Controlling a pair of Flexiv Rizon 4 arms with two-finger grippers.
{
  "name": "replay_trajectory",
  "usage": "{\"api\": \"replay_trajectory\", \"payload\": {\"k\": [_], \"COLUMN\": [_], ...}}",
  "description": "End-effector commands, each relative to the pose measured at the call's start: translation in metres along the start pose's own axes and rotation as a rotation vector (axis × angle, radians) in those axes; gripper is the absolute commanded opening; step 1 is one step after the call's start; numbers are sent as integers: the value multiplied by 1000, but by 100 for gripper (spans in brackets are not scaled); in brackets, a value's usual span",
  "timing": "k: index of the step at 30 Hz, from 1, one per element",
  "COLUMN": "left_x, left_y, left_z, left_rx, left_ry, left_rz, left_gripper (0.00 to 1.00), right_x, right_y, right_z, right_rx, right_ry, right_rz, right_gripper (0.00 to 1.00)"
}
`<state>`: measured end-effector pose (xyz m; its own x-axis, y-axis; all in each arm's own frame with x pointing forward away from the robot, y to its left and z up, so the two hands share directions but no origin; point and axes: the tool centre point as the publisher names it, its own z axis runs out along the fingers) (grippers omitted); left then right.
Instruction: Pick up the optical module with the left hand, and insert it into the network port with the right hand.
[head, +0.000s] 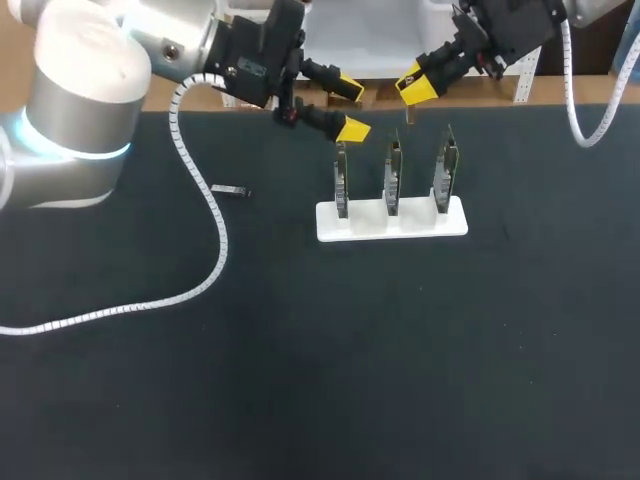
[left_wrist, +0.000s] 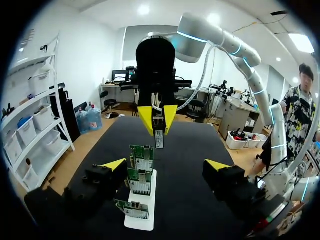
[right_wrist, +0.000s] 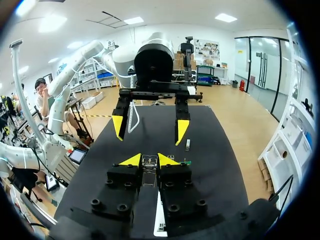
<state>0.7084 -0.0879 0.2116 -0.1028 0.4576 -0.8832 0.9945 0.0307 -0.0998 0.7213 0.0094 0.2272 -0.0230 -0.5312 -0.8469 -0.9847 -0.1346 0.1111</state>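
Observation:
My right gripper (head: 418, 86) hangs above the back of the card stand, shut on a small silver optical module (left_wrist: 159, 139) that points down from its yellow tips. In the right wrist view the module (right_wrist: 149, 169) sits clamped between the two fingers. My left gripper (head: 352, 108) is open and holds nothing; it hovers above the back of the stand's left end, facing the right gripper. A white stand (head: 455, 222) carries three upright green network cards (head: 393, 175), which stand below the two grippers. In the left wrist view the cards (left_wrist: 141, 172) stand below the right gripper (left_wrist: 158, 120).
A second silver module (head: 232, 190) lies flat on the black table, left of the stand; it also shows in the right wrist view as a loose module (right_wrist: 187, 145). The left arm's white coiled cable (head: 205, 285) drapes over the table's left side.

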Motion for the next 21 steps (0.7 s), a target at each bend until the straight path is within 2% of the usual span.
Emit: {"api": "replay_trajectory", "payload": {"k": [1, 11, 21], "left_x": [1, 1, 1], "left_y": [-3, -3, -3], "left_z": [-1, -1, -1], "left_rx": [-8, -8, -8], "left_ry": [-1, -1, -1], "left_rz": [-1, -1, -1], "left_gripper": [100, 100, 100], "right_x": [0, 1, 25], "right_y": [-1, -3, -15], "right_z": [0, 10, 29], "right_rx": [-1, -9, -42], "right_ry": [0, -23, -3], "right_rz": [0, -4, 38], "right_gripper": [0, 0, 0]}}
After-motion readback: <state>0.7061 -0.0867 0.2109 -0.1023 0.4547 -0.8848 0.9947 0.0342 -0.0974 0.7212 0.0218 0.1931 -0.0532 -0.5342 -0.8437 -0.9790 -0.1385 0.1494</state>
